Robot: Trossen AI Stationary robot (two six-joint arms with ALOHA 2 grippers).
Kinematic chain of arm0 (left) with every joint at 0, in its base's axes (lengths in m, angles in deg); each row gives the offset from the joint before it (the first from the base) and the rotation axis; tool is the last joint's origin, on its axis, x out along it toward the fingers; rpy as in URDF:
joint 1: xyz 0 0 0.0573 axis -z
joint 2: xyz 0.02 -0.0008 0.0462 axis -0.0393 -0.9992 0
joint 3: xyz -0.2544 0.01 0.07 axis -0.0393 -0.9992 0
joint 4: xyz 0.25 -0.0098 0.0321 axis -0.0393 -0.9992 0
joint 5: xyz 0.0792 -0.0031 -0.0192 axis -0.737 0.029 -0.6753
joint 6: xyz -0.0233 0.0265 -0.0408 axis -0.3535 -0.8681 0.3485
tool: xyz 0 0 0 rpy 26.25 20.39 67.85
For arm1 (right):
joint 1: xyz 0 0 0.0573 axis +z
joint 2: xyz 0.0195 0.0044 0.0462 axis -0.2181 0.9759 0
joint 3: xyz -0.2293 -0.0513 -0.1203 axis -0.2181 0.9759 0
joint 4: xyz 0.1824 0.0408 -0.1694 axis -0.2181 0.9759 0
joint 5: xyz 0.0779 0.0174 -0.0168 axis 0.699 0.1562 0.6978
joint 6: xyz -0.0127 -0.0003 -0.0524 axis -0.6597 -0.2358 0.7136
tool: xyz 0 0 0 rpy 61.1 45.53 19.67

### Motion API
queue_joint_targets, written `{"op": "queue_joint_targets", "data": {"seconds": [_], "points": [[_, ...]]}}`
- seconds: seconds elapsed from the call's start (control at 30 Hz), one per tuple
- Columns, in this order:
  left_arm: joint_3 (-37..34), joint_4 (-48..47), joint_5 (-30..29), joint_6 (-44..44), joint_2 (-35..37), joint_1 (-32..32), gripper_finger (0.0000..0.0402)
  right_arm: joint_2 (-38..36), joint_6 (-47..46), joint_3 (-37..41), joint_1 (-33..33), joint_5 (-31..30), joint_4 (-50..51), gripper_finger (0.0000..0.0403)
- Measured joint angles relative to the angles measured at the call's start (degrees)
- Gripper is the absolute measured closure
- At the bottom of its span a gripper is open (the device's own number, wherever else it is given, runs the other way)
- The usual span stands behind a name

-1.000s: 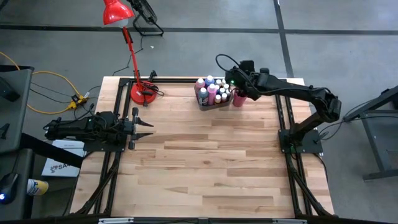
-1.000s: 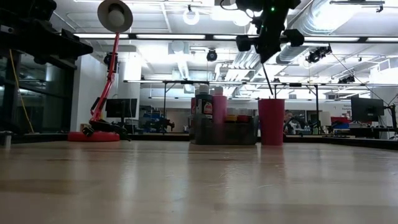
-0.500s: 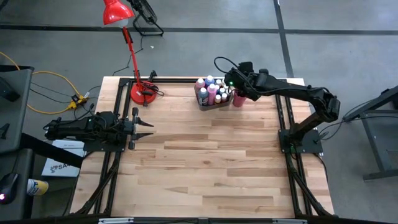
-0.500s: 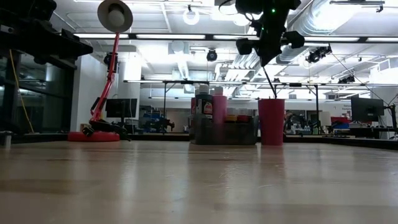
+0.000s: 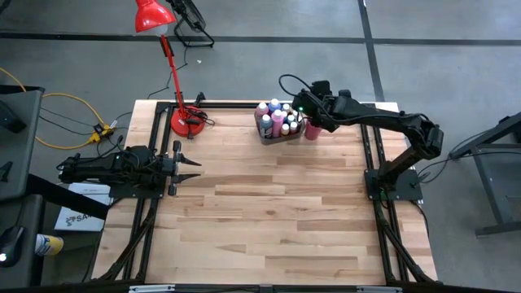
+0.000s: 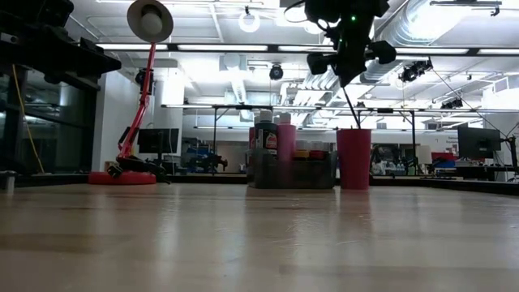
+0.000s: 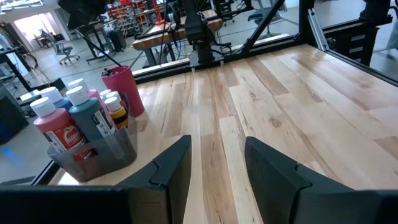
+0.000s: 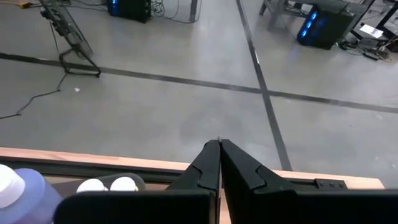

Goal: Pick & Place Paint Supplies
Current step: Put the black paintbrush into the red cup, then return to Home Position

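Observation:
A red cup stands at the table's far side, just right of a grey bin full of small paint bottles. My right gripper hangs above the cup, shut on a thin dark paintbrush whose lower end reaches down into the cup. The cup also shows in the high view and in the left wrist view, with a dark brush handle sticking out of it. My left gripper waits open and empty at the table's left edge. My right gripper pinches the paintbrush near its upper end between its two shut fingers. The fingers point more level than down. The brush hangs slanted below them, with its lower end inside the red cup.
A red desk lamp stands with its base at the table's far left corner, its arm leaning over the edge. Black frame rails run along the left and right sides. Bare wood fills the middle and near part.
My right gripper has stayed shut on the brush above the red cup and has hardly moved. The cup and the bin have kept still.

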Motion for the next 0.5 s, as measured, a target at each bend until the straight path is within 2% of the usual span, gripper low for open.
{"op": "queue_joint_targets", "data": {"seconds": [0.27, 0.5], "points": [[0.0, 0.0, 0.0, 0.0, 0.0, 0.0, 0.0256, 0.0, 0.0, 0.0, 0.1, 0.1, -0.2, 0.0395], [0.0, 0.0, 0.0, 0.0, 0.0, 0.0, 0.0256, 0.0, -0.2, 0.0, 0.1, 0.0, -0.5, 0.0331]]}}
